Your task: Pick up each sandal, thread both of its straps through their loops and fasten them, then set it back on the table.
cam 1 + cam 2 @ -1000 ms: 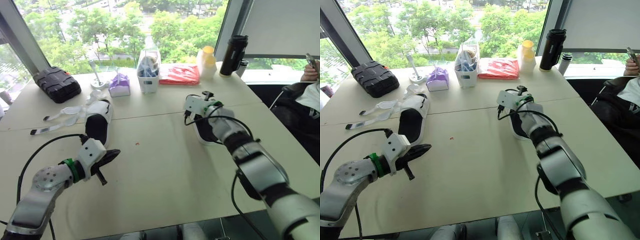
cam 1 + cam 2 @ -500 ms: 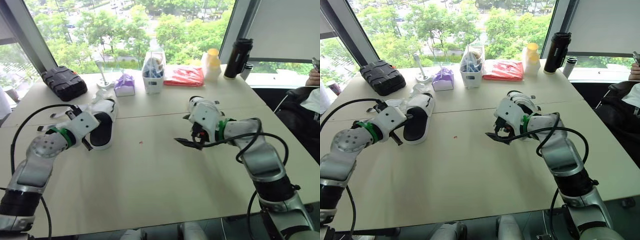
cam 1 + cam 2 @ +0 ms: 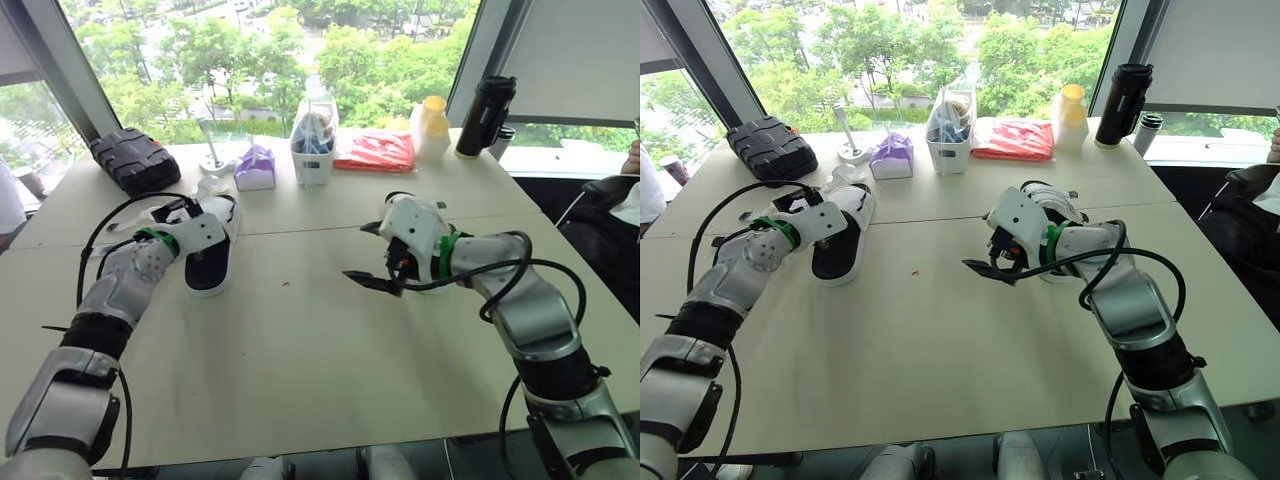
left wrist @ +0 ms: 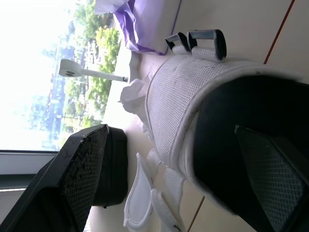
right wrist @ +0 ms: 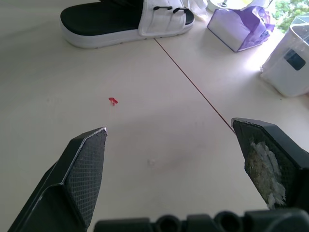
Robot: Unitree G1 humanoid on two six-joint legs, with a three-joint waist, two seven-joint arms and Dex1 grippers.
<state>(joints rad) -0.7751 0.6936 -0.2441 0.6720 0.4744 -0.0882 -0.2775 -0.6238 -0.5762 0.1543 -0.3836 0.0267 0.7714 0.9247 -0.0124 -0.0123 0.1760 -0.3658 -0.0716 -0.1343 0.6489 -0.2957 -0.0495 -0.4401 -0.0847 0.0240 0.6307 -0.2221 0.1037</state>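
On the table's (image 3: 320, 340) left side, your left gripper (image 4: 169, 129) hangs wide open around the white sandal (image 3: 210, 255), whose long axis runs toward the window (image 3: 250, 60), so it is nearer than your right gripper (image 5: 169, 126), also open, well apart.
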